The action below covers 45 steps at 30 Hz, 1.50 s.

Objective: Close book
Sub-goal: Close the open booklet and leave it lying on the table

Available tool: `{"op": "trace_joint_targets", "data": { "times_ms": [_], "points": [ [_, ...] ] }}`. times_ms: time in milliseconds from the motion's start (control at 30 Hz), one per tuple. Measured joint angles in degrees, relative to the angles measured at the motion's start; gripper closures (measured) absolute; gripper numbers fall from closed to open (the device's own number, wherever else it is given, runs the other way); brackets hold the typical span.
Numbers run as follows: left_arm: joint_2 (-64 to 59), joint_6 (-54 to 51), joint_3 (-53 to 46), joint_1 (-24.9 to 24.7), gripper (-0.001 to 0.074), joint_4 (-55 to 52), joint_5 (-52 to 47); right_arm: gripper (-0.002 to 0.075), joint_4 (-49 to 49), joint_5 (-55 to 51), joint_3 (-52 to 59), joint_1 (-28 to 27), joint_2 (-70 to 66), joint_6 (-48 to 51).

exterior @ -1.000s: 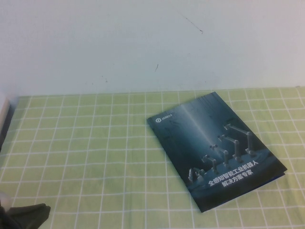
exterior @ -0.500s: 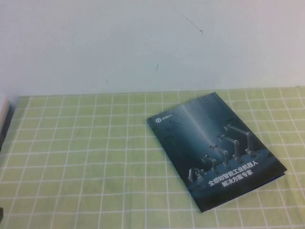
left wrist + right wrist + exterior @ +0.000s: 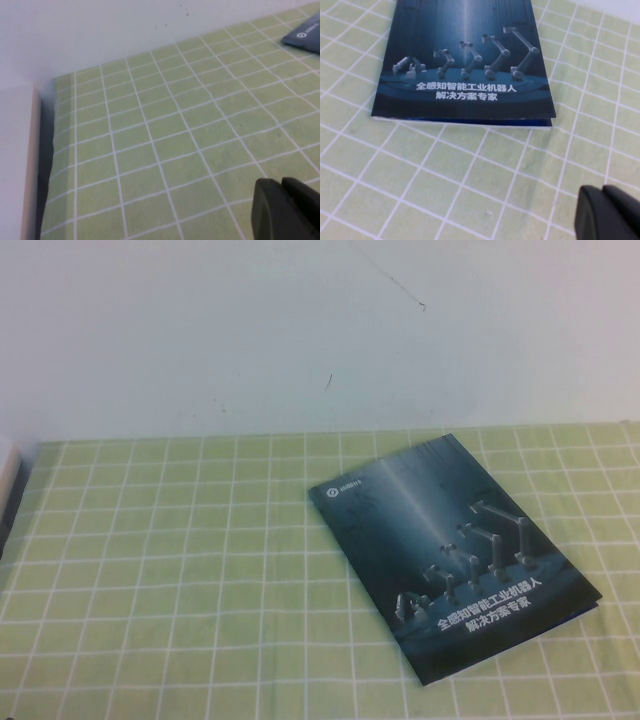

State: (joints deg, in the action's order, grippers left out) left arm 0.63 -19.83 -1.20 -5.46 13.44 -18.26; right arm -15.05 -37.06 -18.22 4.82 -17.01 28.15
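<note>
Gone from the near-left corner of the high view is the dark bit of arm that showed there a second ago; nothing else has shifted. A thin, rectangular, dark-blue glossy book lies shut and flat on the right half of the counter, skewed against the grid of the green cloth with white lines that covers it. Its smooth cover bears pale robot-arm figures and white print. Behind it rises a plain white wall. Neither gripper appears in this view.

From the left wrist, the left gripper hangs over bare checked cloth, well apart from the book, only one sharp corner of which shows. Its matte black fingers sit pressed together, a thin seam between them.

From the right wrist, the right gripper hovers near the book's bottom edge, where white page edges peek beneath the cover. Its black fingers are likewise drawn narrow and hold nothing.
</note>
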Motion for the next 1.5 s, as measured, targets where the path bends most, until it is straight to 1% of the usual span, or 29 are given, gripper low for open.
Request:
{"op": "trace_joint_targets", "data": {
  "times_ms": [200, 367, 667, 1500],
  "points": [
    [0.0, 4.4, 0.1, 0.0, 0.0738, -1.4, -0.1, 0.0729, -0.1, 0.0, 0.0, 0.0, 0.0, 0.0],
    [0.1, 13.1, 0.2, 0.0, 0.0738, -5.6, -0.4, 0.0729, -0.1, 0.0, 0.0, 0.0, 0.0, 0.0],
    [0.1, 21.6, 0.3, 0.0, 0.0738, -9.7, -0.5, 0.0729, -0.1, 0.0, 0.0, 0.0, 0.0, 0.0],
    [0.1, 22.7, 0.3, 0.0, 0.0738, -10.7, -0.6, 0.0729, -0.2, 0.0, 0.0, 0.0, 0.0, 0.0]
  ]
}}
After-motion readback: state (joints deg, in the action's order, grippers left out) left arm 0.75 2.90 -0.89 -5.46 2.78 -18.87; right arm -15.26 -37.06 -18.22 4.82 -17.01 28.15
